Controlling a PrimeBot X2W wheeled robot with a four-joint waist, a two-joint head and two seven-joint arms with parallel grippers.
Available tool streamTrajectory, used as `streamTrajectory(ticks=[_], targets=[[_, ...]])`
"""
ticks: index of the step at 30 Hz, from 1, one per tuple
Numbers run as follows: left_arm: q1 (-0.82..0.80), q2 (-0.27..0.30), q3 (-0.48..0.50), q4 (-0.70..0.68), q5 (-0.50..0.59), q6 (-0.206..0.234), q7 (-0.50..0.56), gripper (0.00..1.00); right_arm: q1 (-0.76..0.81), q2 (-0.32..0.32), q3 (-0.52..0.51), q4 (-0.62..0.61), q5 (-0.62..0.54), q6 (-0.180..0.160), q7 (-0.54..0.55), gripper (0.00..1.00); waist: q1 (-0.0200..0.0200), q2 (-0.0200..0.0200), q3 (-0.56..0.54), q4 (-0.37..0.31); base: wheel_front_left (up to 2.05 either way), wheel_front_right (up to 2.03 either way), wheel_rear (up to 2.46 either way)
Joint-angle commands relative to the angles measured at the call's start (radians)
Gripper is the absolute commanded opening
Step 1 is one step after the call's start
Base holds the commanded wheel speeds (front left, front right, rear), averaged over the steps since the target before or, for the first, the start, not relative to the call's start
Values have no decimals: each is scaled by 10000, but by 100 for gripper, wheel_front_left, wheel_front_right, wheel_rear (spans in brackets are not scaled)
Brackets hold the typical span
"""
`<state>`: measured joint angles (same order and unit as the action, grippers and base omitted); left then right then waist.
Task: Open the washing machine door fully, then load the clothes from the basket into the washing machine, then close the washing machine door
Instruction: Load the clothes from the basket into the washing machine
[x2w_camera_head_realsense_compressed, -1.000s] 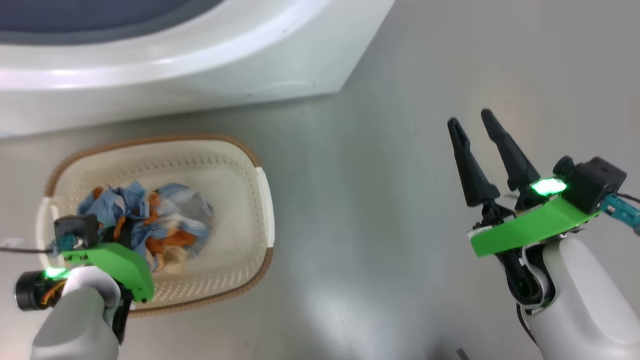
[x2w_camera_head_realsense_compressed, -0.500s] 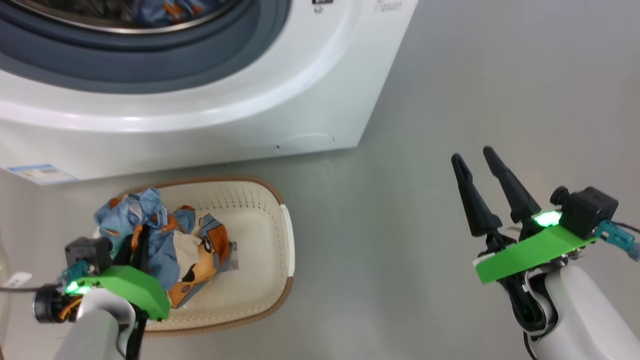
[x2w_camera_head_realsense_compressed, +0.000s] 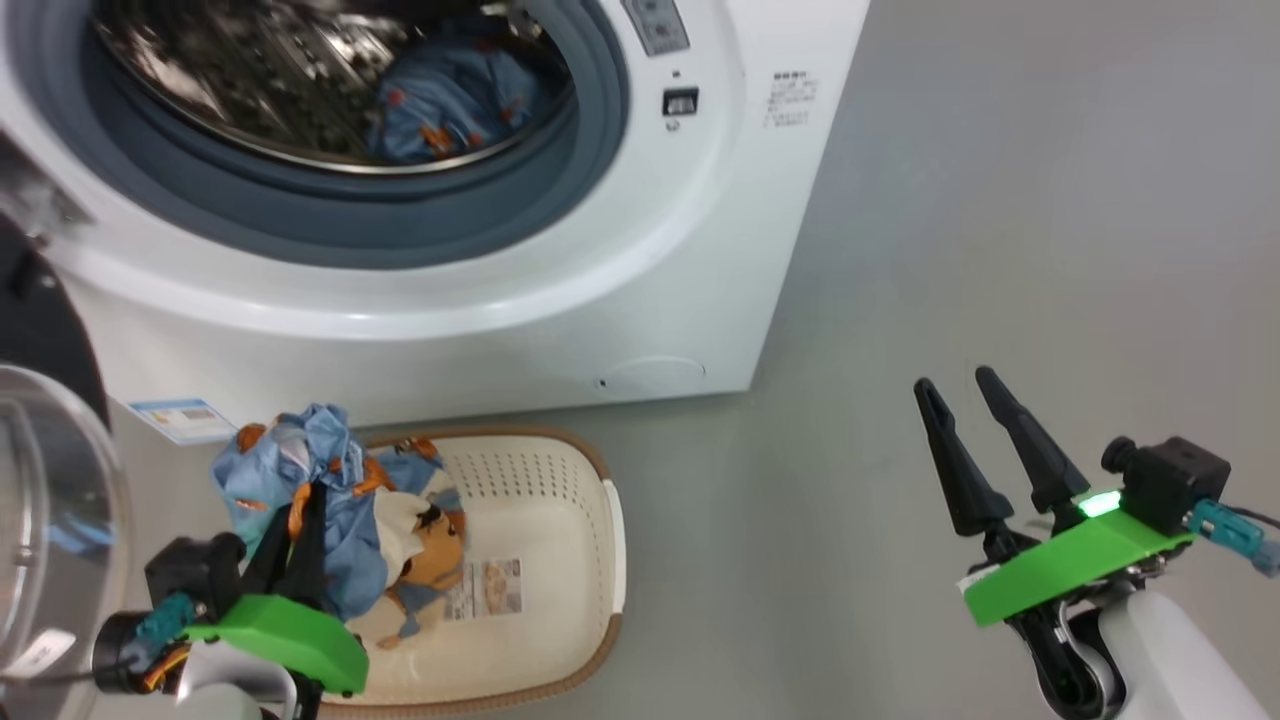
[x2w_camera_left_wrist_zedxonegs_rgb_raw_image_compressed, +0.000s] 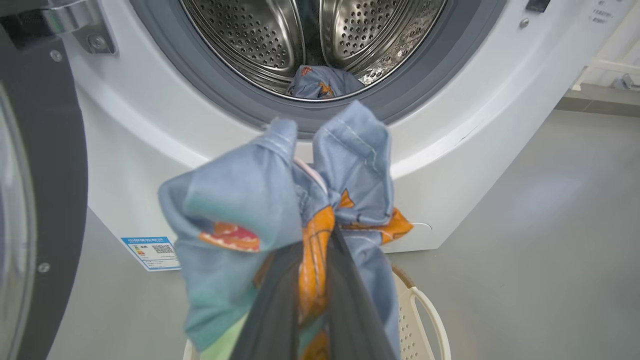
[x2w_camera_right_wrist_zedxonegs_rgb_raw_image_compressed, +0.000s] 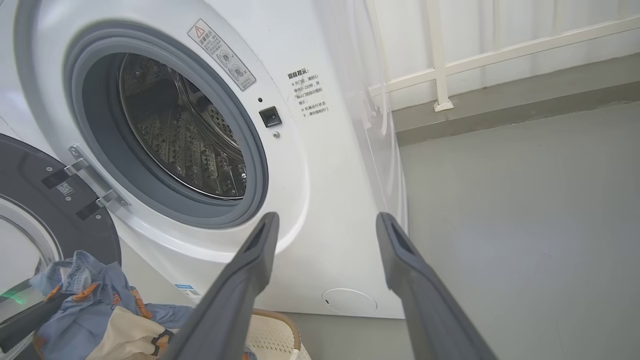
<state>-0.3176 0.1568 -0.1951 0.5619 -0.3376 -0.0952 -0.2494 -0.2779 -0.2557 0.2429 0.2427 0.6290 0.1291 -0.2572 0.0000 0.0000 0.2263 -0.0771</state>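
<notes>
My left gripper (x2w_camera_head_realsense_compressed: 300, 505) is shut on a light blue garment with orange and cream patches (x2w_camera_head_realsense_compressed: 300, 470), held bunched above the cream basket (x2w_camera_head_realsense_compressed: 585, 520). In the left wrist view that garment (x2w_camera_left_wrist_zedxonegs_rgb_raw_image_compressed: 280, 200) hangs over the fingers (x2w_camera_left_wrist_zedxonegs_rgb_raw_image_compressed: 345, 300), in front of the washing machine (x2w_camera_left_wrist_zedxonegs_rgb_raw_image_compressed: 450, 125). Another blue garment (x2w_camera_head_realsense_compressed: 450, 100) lies in the steel drum. The washing machine door (x2w_camera_head_realsense_compressed: 45, 470) stands swung open at the left, its glass bowl facing me. My right gripper (x2w_camera_head_realsense_compressed: 950, 380) is open over bare floor, right of the basket, with nothing between its fingers (x2w_camera_right_wrist_zedxonegs_rgb_raw_image_compressed: 240, 290).
The basket's bare floor shows its label sticker (x2w_camera_head_realsense_compressed: 485, 588). A blue energy sticker (x2w_camera_head_realsense_compressed: 180, 418) and a round white flap (x2w_camera_head_realsense_compressed: 650, 375) mark the machine's lower front. Grey floor (x2w_camera_head_realsense_compressed: 1000, 200) spreads to the right. A white railing (x2w_camera_right_wrist_zedxonegs_rgb_raw_image_compressed: 440, 60) stands behind the machine.
The head camera has tilted up, bringing the drum and the door into view. My left gripper has risen out of the basket with the blue garment in it. The right gripper has moved up and sideways a little, still open.
</notes>
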Motion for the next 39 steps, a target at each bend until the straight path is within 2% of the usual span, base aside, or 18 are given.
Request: streamTrajectory(ticks=[1, 12, 19, 39], targets=[[181, 270, 377, -568, -41, 120, -123, 0, 256, -132, 113, -199, 81, 16, -46, 100, 0, 0, -463, 222, 0, 0, 0], [1359, 72, 450, -3120, -200, 682, -78, 0, 721, -289, -38, -210, 7, 16, -46, 100, 0, 0, -1014, 367, 0, 0, 0], [1801, 126, 452, -4181, -142, 967, -3, 0, 875, -372, -138, -270, -70, 16, -46, 100, 0, 0, -1254, 378, 0, 0, 0], [2209, 43, 285, -4993, -190, 1253, 11, 0, 1100, -360, -493, -650, -847, 16, -46, 100, 0, 0, -1545, 336, 0, 0, 0]])
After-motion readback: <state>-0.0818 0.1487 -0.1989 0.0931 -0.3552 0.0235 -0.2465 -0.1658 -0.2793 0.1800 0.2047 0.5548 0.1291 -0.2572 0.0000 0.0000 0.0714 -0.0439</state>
